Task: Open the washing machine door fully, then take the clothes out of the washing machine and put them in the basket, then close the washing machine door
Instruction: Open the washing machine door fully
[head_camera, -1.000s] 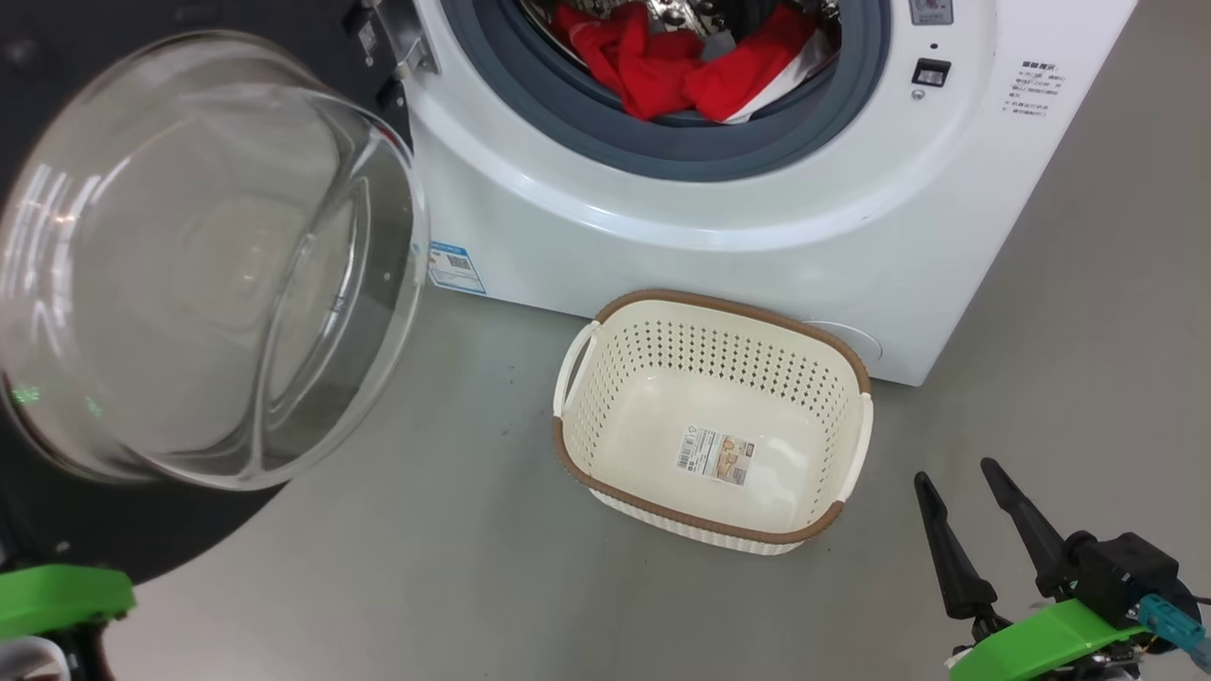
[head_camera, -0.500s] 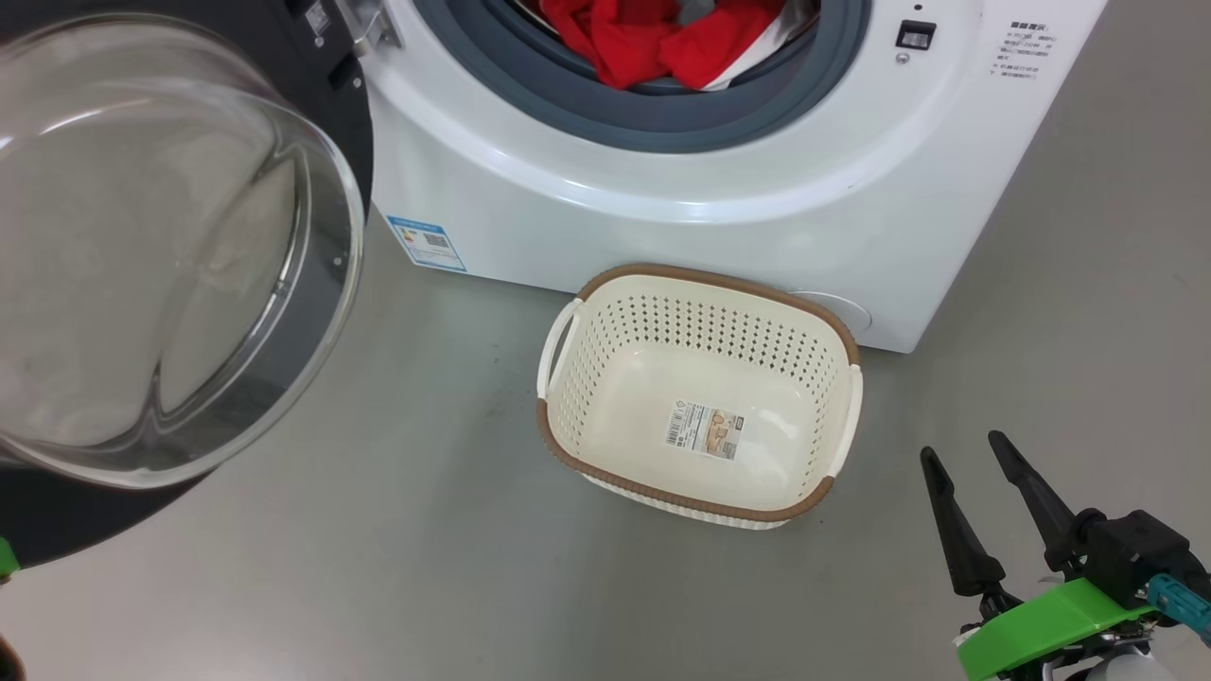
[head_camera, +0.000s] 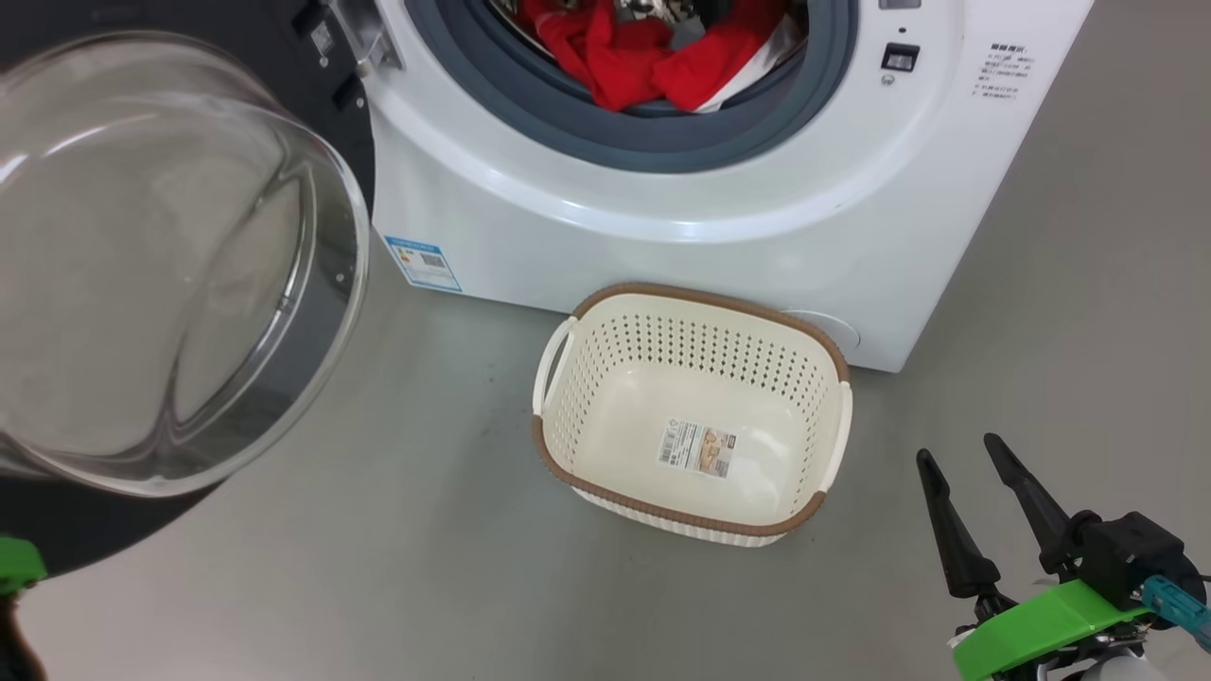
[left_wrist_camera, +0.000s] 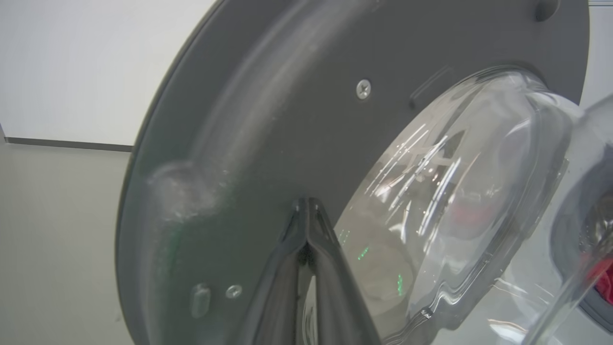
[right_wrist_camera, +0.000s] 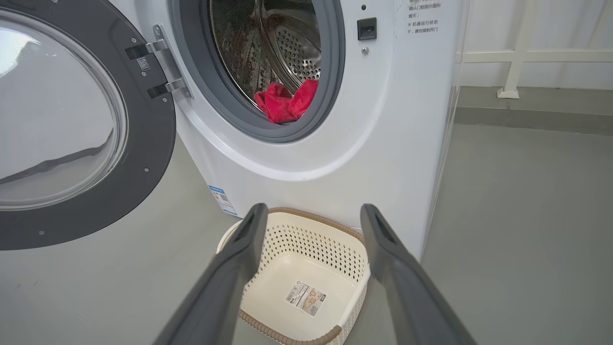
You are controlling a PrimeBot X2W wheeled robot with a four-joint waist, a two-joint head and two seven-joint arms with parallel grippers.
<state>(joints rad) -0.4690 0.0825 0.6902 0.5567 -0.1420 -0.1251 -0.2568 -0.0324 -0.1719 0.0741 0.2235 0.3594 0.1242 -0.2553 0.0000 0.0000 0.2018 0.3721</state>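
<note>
Clothes, bright red with a little white, lie heaped at the front of the steel drum inside the washing machine, spilling onto its grey rubber ring. The washing machine door stands swung open on hinges at the machine's left, its glass bowl bulging towards the head camera. The basket stands on the floor just in front of the machine, a label sticker on its bottom. The left jaws are pressed together with nothing between them, their fingers pointing at the door's dark inner ring beside the glass; I cannot tell whether they touch it. The right jaws stand wide and hold nothing, fingers over the floor to the right of the basket, near it but apart.
</note>
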